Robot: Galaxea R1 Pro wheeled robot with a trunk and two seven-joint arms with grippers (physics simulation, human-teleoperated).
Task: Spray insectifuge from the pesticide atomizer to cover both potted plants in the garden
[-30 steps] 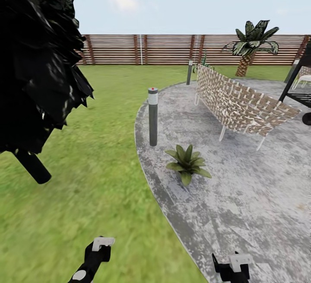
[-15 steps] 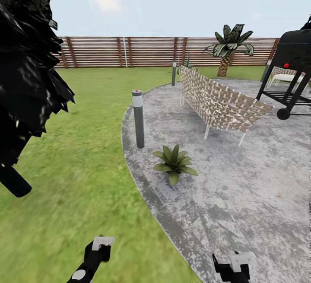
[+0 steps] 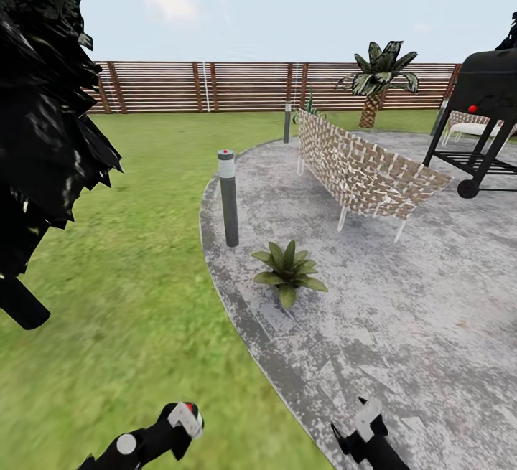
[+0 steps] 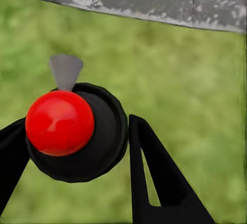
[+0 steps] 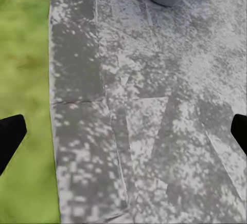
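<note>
A potted plant (image 3: 289, 271), a low rosette of broad pointed green leaves, sits on the mottled grey stone patio (image 3: 402, 298) ahead of both arms, nearer the right gripper (image 3: 359, 427), whose jaws stand spread and empty. The left gripper (image 4: 77, 147) holds a round black object with a glossy red ball between its jaws; I cannot tell whether it is the atomizer.

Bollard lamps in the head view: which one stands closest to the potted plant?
The nearer bollard lamp, grey with a red top, at the patio edge just behind the potted plant. The other bollard stands far back near the woven bench.

No readable text, label or number appears anywhere.
</note>
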